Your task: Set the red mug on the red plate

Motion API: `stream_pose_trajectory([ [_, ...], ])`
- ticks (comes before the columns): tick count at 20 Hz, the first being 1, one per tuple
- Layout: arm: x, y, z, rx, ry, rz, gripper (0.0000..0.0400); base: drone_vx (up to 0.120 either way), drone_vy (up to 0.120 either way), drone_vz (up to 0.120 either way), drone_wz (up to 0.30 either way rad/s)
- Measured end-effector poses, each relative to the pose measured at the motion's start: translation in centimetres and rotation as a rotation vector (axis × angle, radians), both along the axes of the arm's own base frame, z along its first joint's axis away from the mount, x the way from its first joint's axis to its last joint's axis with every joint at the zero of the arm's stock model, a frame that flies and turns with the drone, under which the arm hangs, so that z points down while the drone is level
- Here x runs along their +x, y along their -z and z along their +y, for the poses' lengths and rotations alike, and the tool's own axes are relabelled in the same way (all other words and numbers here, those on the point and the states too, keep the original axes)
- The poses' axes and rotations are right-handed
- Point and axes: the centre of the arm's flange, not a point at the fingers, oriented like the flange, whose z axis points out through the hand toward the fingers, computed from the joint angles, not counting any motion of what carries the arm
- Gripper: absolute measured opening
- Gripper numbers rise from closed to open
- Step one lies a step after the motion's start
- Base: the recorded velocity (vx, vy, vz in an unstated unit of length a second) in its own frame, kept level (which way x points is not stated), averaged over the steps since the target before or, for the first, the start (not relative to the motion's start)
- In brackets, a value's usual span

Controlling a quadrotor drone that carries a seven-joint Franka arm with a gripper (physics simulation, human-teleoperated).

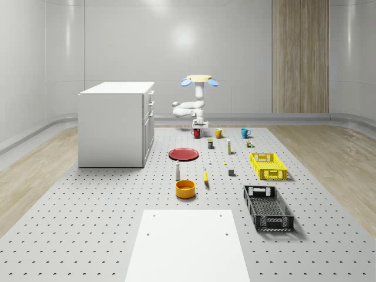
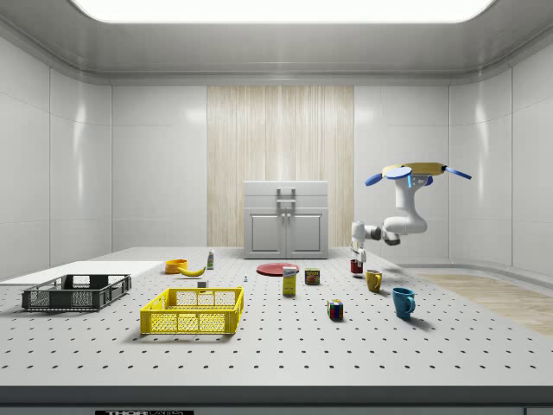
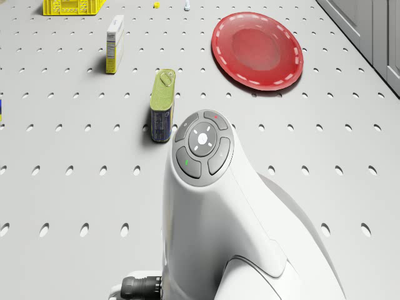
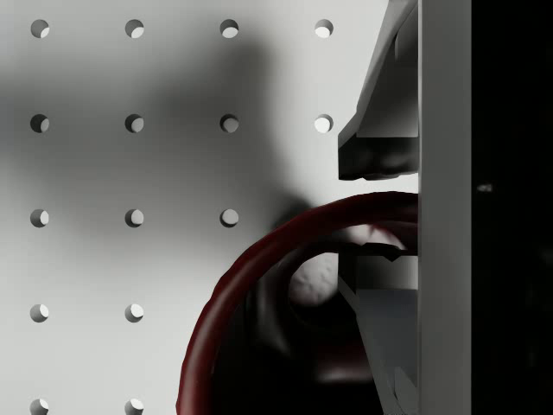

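The red mug (image 1: pixel 196 133) stands upright on the perforated table, behind the red plate (image 1: pixel 184 154) and apart from it. The drone (image 1: pixel 199 80) hovers above the mug, its arm reaching down. My gripper (image 1: pixel 200 125) sits right on top of the mug. In the wrist view the gripper (image 4: pixel 380 212) is open and straddles the mug's rim (image 4: pixel 259 259): one finger (image 4: pixel 380 147) is outside the wall, the other (image 4: pixel 384 294) is inside the cup. In the side view the gripper (image 2: pixel 357 253) sits over the mug (image 2: pixel 356 268), with the plate (image 2: pixel 277 270) to the side view's left.
A yellow mug (image 1: pixel 218 133) and a blue mug (image 1: pixel 245 133) stand right of the red one. A can (image 3: pixel 163 103) and a small box (image 3: pixel 114 42) stand near the plate (image 3: pixel 257 50). A white cabinet (image 1: pixel 117 123) is at the left; crates (image 1: pixel 268 165), a bowl (image 1: pixel 185 188) and a banana (image 1: pixel 205 176) lie nearer.
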Motion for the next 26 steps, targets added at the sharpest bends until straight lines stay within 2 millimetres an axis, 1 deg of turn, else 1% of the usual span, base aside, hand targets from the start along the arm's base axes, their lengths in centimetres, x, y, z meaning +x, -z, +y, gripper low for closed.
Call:
stream_pose_trajectory([
  [8, 0.00, 0.99, 0.00, 0.000, 0.000, 0.000, 0.0101, 0.120, -0.120, 0.115, 0.000],
  [10, 0.00, 1.06, 0.00, 0.000, 0.000, 0.000, 0.0100, 0.120, -0.100, 0.000, 0.000],
  [15, 0.00, 1.15, 0.00, 0.000, 0.000, 0.000, 0.0100, 0.120, 0.000, 0.000, 0.000],
  [26, 0.00, 1.19, 0.00, 0.000, 0.000, 0.000, 0.0100, 0.120, -0.120, 0.000, 0.000],
])
